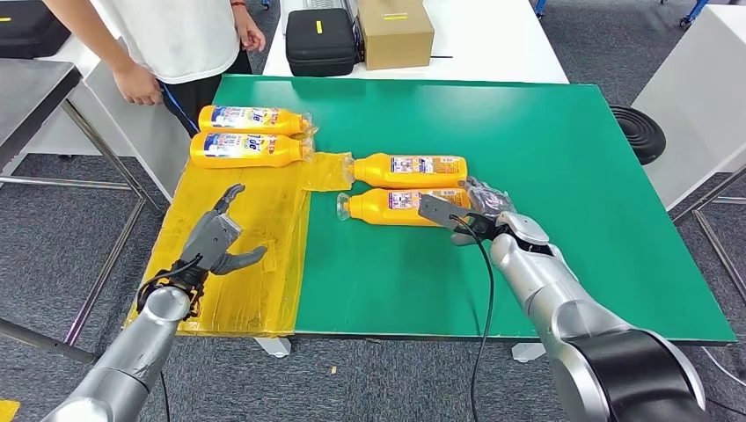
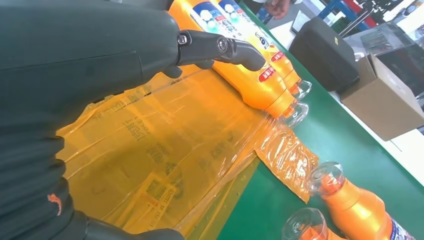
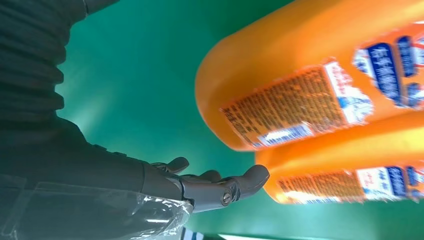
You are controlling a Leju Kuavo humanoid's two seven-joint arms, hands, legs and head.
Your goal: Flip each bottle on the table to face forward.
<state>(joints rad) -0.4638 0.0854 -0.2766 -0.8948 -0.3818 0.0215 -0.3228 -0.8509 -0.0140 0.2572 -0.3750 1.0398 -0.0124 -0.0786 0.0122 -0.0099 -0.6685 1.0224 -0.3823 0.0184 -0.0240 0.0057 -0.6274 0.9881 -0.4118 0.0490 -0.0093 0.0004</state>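
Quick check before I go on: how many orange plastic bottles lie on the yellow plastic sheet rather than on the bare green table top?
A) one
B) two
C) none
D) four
B: two orange plastic bottles lie side by side on the yellow plastic sheet, while the other two lie on the bare green table top.

Broad bare green surface is offered on the desk (image 1: 563, 176) to the right of and in front of the two middle bottles (image 1: 409, 170), which lie side by side, touching. The right robot hand (image 1: 471, 211) is placed at the base of the nearer one. The yellow film (image 1: 255, 229) under the left robot hand (image 1: 220, 242) is bounded at its far edge by two more bottles (image 1: 251, 149). The far-left corner is blocked by a person (image 1: 176, 44), and the far edge by a black case (image 1: 321, 40) and a cardboard box (image 1: 394, 31).
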